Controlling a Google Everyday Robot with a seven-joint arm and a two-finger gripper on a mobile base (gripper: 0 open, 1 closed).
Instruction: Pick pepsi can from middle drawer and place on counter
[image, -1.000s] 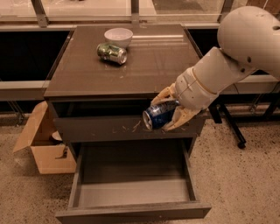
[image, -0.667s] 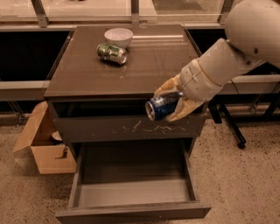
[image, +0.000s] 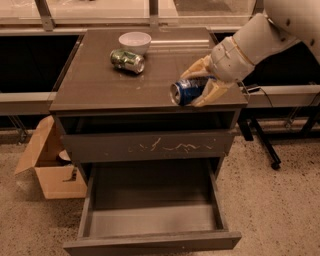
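Hand (image: 194, 90) holds pepsi can (image: 181, 93) sideways at glossy counter (image: 100, 85) front, speckled floor (image: 280, 200) around.

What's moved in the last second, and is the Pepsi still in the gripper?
The gripper, still shut on the pepsi can, rose from in front of the scratched drawer front to the counter at its front right edge. The can lies sideways; whether it touches the top is unclear. The green can, white bowl, open middle drawer and cardboard box stayed put.
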